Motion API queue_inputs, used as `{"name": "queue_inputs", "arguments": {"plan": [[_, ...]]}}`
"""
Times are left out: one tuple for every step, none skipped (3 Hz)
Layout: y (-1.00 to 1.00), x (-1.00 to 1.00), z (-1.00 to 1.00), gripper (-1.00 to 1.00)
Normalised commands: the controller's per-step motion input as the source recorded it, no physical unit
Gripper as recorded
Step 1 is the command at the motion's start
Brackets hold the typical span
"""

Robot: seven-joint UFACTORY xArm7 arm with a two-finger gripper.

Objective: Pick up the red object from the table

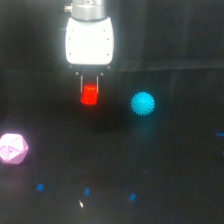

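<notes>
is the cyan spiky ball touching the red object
No, the cyan spiky ball sits apart on the exterior view's right of the red object, with bare black table between them.

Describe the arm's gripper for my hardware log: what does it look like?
The gripper has a boxy, glossy white housing with rounded corners, topped by a grey metallic cylindrical wrist section. Two thin, pale fingers hang from its underside. No cables or markings are discernible in the blurry exterior view.
</notes>
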Motion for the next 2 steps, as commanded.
{"name": "queue_inputs", "arguments": {"plan": [[-0.01, -0.18, -0.05, -1.00], [0.29, 0.17, -0.78, -1.00]]}}
